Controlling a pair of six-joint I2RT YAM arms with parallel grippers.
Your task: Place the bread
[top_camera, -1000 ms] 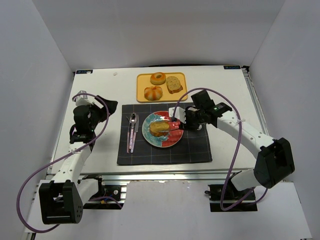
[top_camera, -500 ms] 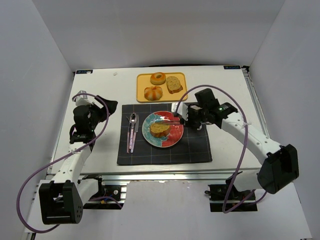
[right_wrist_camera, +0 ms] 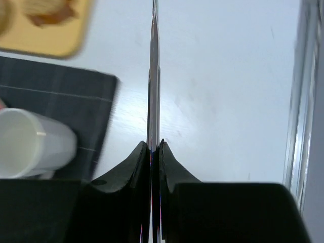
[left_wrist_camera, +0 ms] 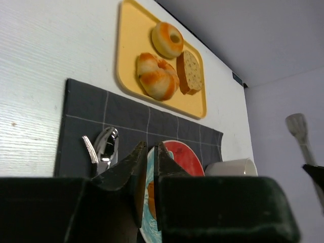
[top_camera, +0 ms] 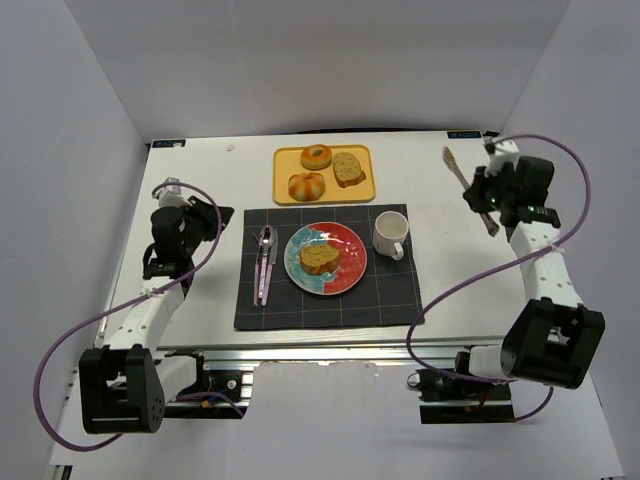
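Note:
The bread (top_camera: 319,259), a golden slice with a brown crust, lies on the red and teal plate (top_camera: 350,268) in the middle of the dark placemat (top_camera: 330,305). Neither gripper touches it. My left gripper (top_camera: 206,214) hovers over the table left of the mat, its jaws (left_wrist_camera: 150,146) nearly together with nothing between them; the plate (left_wrist_camera: 185,159) shows beyond them. My right gripper (top_camera: 482,196) is raised at the far right, shut (right_wrist_camera: 155,144) on a slim metal utensil (top_camera: 460,172) that sticks out past the fingertips.
A yellow tray (top_camera: 285,160) at the back holds a ring doughnut (top_camera: 316,156), a speckled tan slice (top_camera: 348,168) and a scored orange bun (top_camera: 307,186). A white mug (top_camera: 389,234) stands right of the plate. Cutlery (top_camera: 265,260) lies on the mat's left side.
My right arm has swung from the plate to the far right and now holds a utensil. A white mug beside the plate has come into full view. My left gripper has closed.

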